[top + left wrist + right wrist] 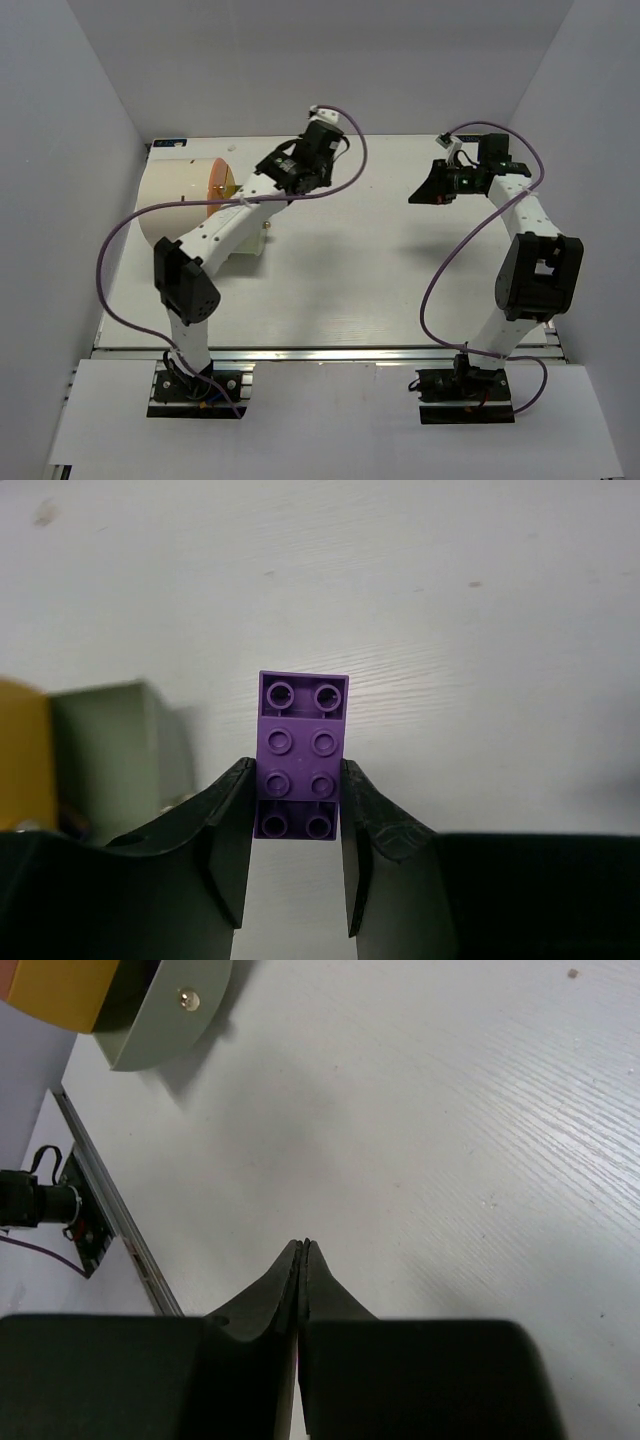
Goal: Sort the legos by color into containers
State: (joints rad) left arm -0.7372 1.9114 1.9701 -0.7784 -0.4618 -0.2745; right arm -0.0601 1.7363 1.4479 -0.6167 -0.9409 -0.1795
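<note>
The left claw (295, 810) stands partly open, its two black fingers clamped on the long sides of a purple lego (300, 755). This is a glossy plastic brick two studs wide and four long, its studs turned toward the wrist camera, and whether it touches the counter (380, 260) I cannot tell. Just left of it in that view sits a blurred grey-green and yellow-orange shape, the container (180, 205). From above this is a large cream-white drum lying on its side at the counter's far left, its orange round face turned toward the middle. The left arm reaches over and past it, hiding part of the drum. The right claw (303, 1250) is closed tight with nothing between its tapered black fingers, well apart from the drum on the right side. Its camera catches the drum's pale rim and one round brass knob (187, 1000). The counter is white with a fine wood-like grain, closed in by plain white walls (60, 130). Purple cables (110, 270) loop off both arms. A small bluish strip (170, 143) at the far left corner is too small to read.
</note>
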